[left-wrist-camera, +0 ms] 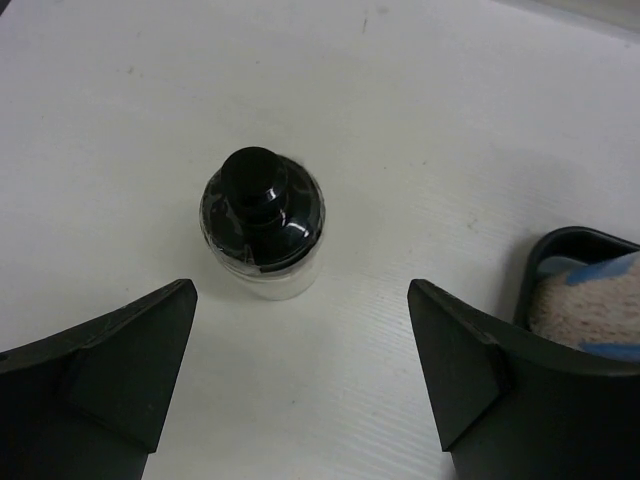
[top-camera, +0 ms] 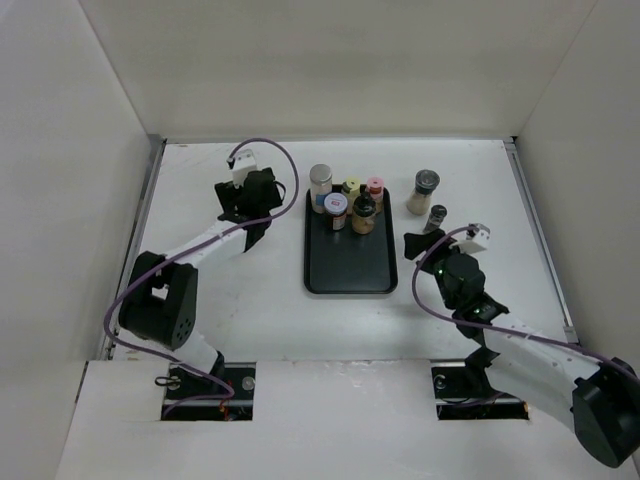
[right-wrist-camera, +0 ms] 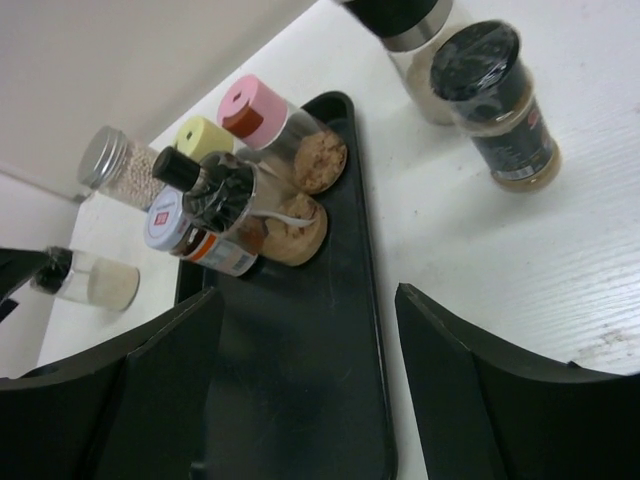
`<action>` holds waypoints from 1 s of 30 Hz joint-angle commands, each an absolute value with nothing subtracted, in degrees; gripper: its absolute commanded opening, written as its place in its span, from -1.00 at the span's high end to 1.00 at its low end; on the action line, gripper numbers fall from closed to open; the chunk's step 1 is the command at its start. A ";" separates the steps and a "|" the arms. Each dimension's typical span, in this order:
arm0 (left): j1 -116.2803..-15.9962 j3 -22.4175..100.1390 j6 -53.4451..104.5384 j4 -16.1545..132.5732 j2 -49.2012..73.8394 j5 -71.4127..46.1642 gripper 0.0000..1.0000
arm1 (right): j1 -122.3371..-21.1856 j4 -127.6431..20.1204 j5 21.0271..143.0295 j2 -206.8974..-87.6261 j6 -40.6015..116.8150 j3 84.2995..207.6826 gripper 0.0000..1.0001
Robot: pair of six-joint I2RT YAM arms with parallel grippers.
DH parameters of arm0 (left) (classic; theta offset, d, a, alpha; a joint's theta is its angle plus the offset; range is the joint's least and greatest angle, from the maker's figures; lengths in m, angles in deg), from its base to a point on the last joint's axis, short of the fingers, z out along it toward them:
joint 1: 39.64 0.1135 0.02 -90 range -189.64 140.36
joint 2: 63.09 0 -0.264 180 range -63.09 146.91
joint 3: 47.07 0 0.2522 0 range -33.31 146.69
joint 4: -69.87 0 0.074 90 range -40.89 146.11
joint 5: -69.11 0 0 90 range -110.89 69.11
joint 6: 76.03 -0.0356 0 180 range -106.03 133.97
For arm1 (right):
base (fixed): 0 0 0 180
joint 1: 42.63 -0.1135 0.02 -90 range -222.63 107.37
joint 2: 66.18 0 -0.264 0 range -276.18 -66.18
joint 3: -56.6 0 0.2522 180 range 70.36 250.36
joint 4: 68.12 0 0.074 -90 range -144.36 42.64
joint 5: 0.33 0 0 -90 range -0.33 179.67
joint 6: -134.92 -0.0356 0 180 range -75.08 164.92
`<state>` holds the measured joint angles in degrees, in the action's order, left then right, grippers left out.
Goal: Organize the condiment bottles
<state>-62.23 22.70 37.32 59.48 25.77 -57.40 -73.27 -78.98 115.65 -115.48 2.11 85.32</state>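
Five condiment bottles stand at the far end of the black tray [top-camera: 345, 270]: silver cap [top-camera: 320, 178], yellow cap [top-camera: 350, 187], pink cap [top-camera: 375, 185], white cap [top-camera: 335, 204] and black cap [top-camera: 364, 212]. A grey-capped shaker [top-camera: 425, 190] and a small black-capped jar [top-camera: 436, 217] stand on the table right of the tray. My left gripper [top-camera: 248, 212] is open and empty left of the tray. In its wrist view it [left-wrist-camera: 300, 370] sits just short of a clear black-capped bottle [left-wrist-camera: 262, 215], not touching it. My right gripper [top-camera: 422, 245] is open and empty. In its wrist view it [right-wrist-camera: 310, 385] hovers over the tray's right rim [right-wrist-camera: 372, 300].
White walls close in the table on the left, far and right sides. The tray's corner [left-wrist-camera: 560, 245], with a jar in it, shows at the right of the left wrist view. The right wrist view shows the black-capped jar [right-wrist-camera: 500, 100] on bare table.
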 commanded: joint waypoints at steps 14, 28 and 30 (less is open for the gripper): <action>-56.03 29.97 36.91 66.91 35.96 -57.45 -0.48 | -75.81 -83.80 112.79 -119.97 4.23 89.60 -0.53; -65.15 20.66 36.82 59.72 15.43 -60.34 0.31 | -76.08 -83.89 112.70 -119.88 4.49 89.60 -0.58; -67.97 19.87 36.73 58.31 11.73 -60.70 0.31 | -76.08 -83.89 112.96 -119.97 4.67 89.69 -0.59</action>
<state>-63.93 19.44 36.86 56.84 20.64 -58.45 -75.71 -80.55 113.15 -120.31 4.21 87.20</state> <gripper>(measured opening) 0.574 0.791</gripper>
